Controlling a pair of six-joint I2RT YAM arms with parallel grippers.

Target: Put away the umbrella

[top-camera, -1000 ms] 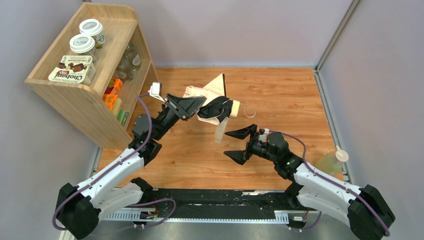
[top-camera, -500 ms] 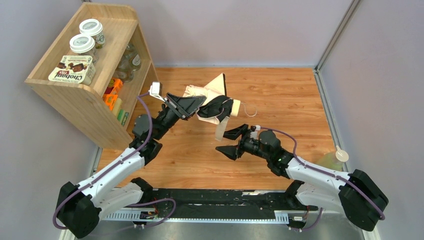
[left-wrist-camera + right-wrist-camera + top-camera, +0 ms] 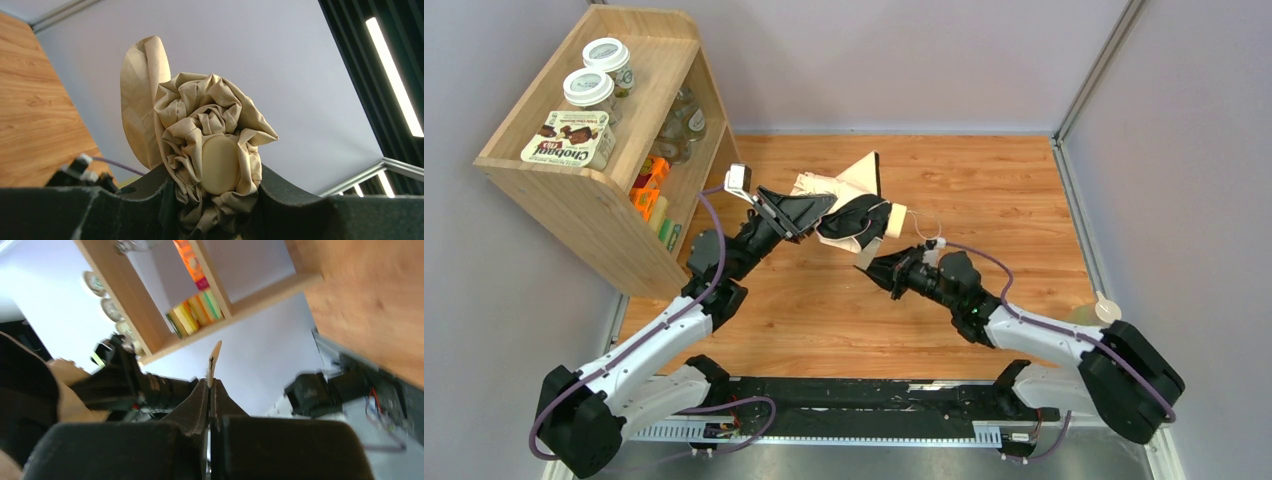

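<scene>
Above the middle of the table (image 3: 984,190), the left gripper (image 3: 820,212), half open, clamps the bunched umbrella (image 3: 849,205) while the right gripper (image 3: 874,266) is closed tight on its hanging strap (image 3: 214,357), so I judge the wrapping step is in hand, and next the strap must be wound around it.

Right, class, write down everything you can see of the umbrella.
The umbrella is a folded compact one: crumpled peach-beige canopy with a dark patch, a rounded cream end cap and a cream handle. The left gripper clamps the bunched fabric; the right gripper pinches its loose strap.
</scene>
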